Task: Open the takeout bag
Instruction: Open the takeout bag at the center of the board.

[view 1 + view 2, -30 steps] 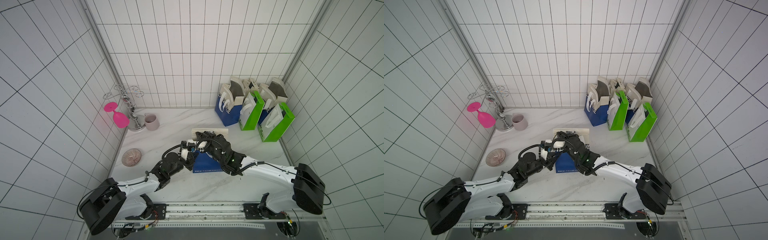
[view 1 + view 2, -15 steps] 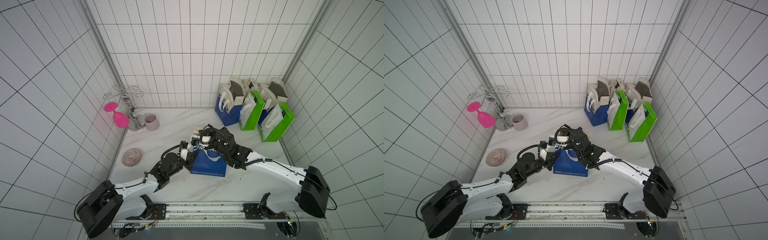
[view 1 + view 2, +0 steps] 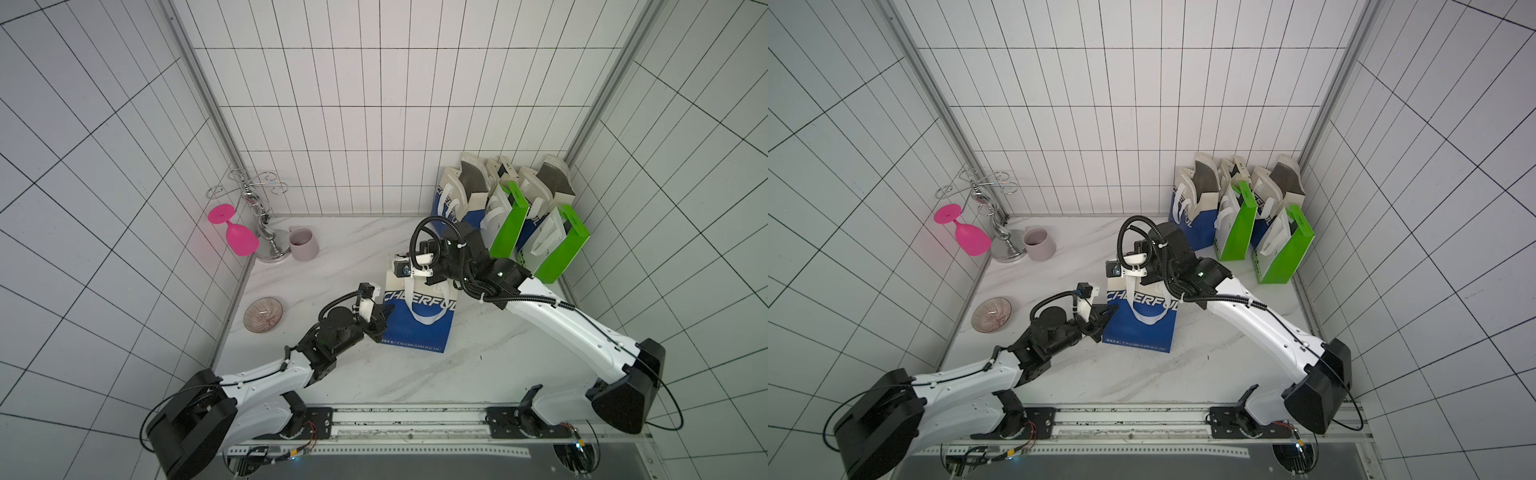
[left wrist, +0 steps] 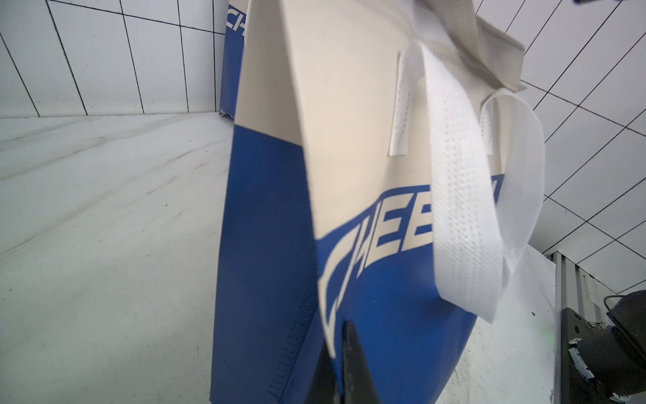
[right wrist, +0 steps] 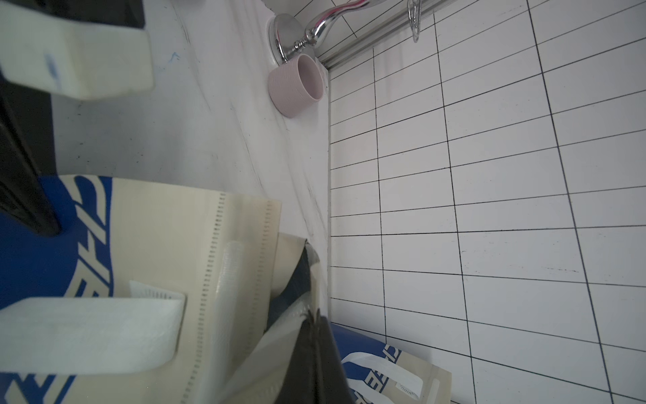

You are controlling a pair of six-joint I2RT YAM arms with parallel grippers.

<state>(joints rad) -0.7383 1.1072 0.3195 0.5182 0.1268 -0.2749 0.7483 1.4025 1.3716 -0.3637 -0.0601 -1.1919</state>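
The white table (image 3: 478,374) had the blue and cream takeout bag (image 3: 411,336) standing near its middle. The right gripper (image 5: 311,316) was pinched shut on the bag's top edge, and the left gripper (image 4: 344,335) was pinched shut low on its blue side. I think it was the opening step; next, the sides needed pulling apart. Only the right wrist view showed the dark slit at the mouth.

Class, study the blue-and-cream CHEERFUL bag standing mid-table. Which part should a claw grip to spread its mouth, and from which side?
Pinch the cream top rim of one broad panel, coming from above. The CHEERFUL bag stands upright and nearly flat, mouth upward, and its white handle hangs slack down the front, so pulling that would likely do little.
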